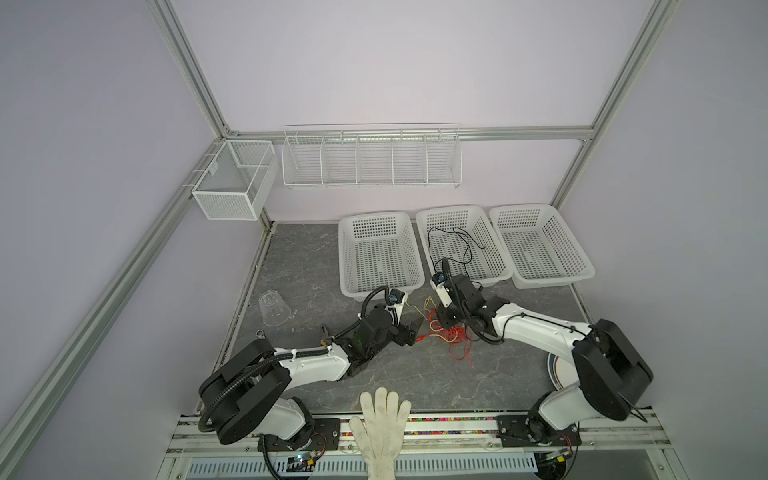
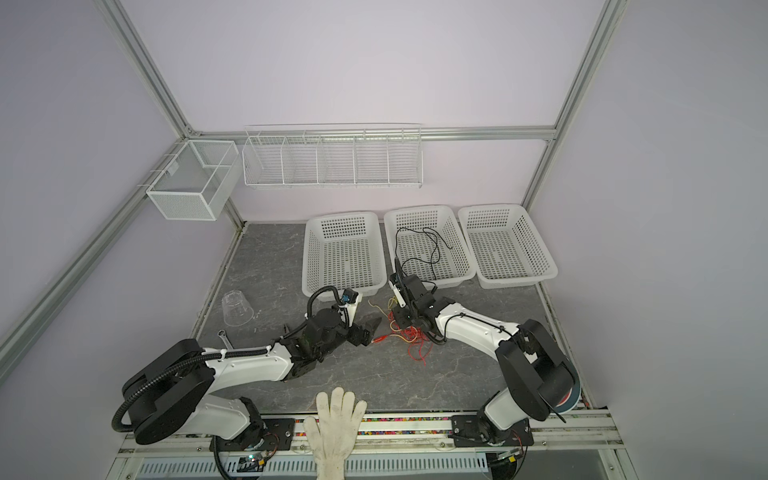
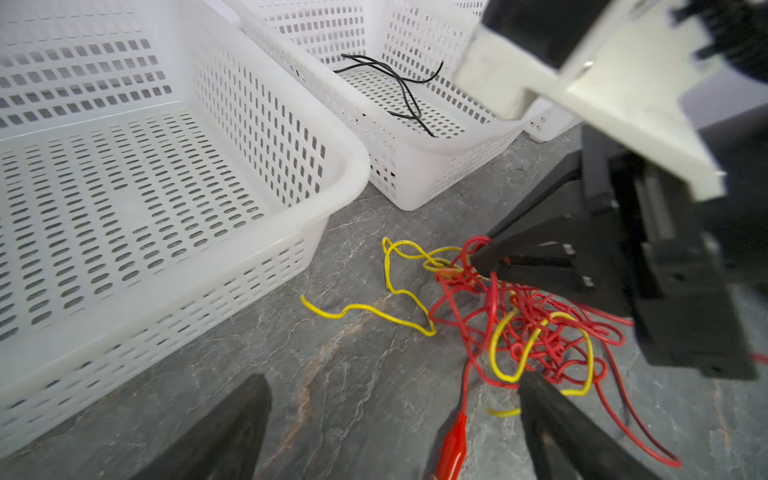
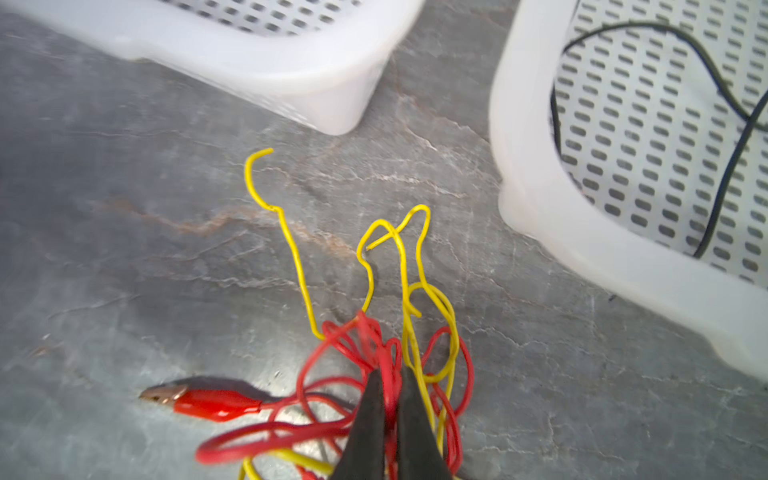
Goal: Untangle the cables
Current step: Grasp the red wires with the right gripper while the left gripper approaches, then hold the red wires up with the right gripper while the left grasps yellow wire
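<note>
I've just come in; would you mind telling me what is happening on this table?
The right gripper is shut on the thin red cable, within a knot of it and the thin yellow cable. The left gripper hangs open beside that knot, holding nothing. The thin black cable already lies in the middle white perforated basket.

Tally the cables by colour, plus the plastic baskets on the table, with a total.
Red cable: 1
Yellow cable: 1
Black cable: 1
Baskets: 3
Total: 6
</note>
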`<state>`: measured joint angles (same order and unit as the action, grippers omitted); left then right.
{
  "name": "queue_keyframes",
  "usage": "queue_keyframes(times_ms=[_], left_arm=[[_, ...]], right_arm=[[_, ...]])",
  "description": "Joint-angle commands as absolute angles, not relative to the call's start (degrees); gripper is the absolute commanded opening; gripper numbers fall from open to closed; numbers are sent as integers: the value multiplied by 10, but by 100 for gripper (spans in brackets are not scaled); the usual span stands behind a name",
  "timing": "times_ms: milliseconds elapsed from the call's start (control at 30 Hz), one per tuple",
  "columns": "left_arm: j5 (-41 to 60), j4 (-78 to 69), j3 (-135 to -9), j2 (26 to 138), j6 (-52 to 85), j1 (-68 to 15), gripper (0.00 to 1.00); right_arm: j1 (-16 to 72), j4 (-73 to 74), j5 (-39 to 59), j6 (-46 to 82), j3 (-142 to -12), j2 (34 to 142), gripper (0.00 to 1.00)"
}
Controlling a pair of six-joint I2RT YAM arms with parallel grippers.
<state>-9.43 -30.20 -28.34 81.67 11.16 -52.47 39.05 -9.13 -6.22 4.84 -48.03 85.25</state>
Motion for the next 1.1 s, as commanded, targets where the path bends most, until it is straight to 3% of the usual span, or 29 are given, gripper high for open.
queue_keyframes(times_ms=[0,400,633,1067], left_arm=[[-130,-314,-273,801,122,-523,92],[-149,-240,-280,766,170,-508,90],[-164,-226,-293,790,157,-509,90],[-88,-264,-317,838,114,-509,94]], right_arm=[[390,-56,-27,10,-462,818,6],[390,-69,-6,-2,-443,698,6],[389,-130,-54,-12,-454,614,6],[389,-138,-30,-8,-458,538,6]])
